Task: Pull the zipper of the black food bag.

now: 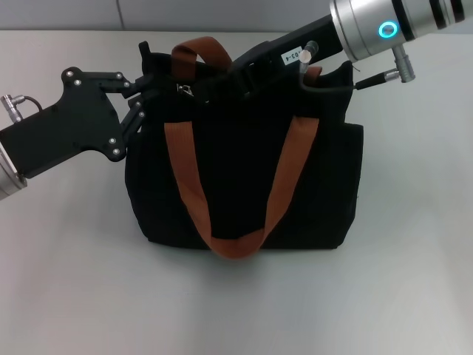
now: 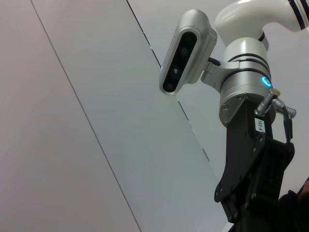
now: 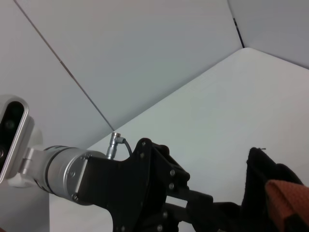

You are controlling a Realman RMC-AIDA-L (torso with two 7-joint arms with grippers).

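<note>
Both hands, grip unclear, meet at the black food bag's (image 1: 244,185) top edge, left hand (image 1: 144,92) beside the zipper (image 1: 183,90).

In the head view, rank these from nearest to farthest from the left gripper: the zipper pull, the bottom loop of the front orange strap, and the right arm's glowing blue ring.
1. The zipper: right beside the left gripper, at the black food bag's top left corner.
2. The front strap loop: at the bag's lower front edge.
3. The blue ring: on the right arm, upper right.

Black boxy bag (image 1: 244,185) upright on table (image 1: 66,281), orange-brown straps draped over front. Small silver zipper (image 1: 182,90) at top edge, nr left corner.
</note>
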